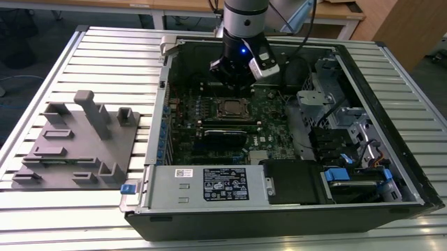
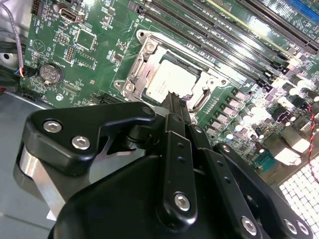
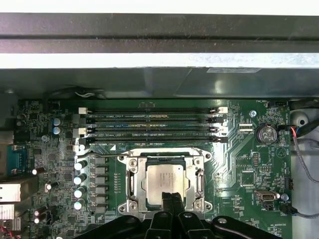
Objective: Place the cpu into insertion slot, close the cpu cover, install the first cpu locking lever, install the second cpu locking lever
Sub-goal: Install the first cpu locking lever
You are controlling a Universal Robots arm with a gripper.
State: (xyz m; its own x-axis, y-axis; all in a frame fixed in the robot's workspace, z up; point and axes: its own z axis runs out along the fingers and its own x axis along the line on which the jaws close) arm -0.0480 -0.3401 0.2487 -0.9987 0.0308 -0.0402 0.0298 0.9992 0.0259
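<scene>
The cpu (image 3: 167, 180) (image 2: 169, 82), a pale silvery square, lies flat in the insertion slot (image 3: 128, 205) on the green board. The cpu cover (image 3: 133, 183) (image 2: 135, 69), a thin metal frame, lies down around it, and the chip's face shows through its window. A thin locking lever (image 3: 159, 155) runs along the socket's side nearest the memory slots. My gripper (image 3: 172, 201) (image 2: 174, 102) hangs just above the socket's edge with its black fingers shut together and nothing between them. In the exterior view the gripper (image 1: 234, 88) is over the socket (image 1: 231, 109), inside the open case.
Long black memory slots (image 3: 154, 122) run beside the socket. The white-labelled power supply box (image 1: 209, 184) fills the case's near end and drive cages (image 1: 335, 104) stand at the exterior view's right. A grey fixture block (image 1: 77, 141) sits on the table at the left.
</scene>
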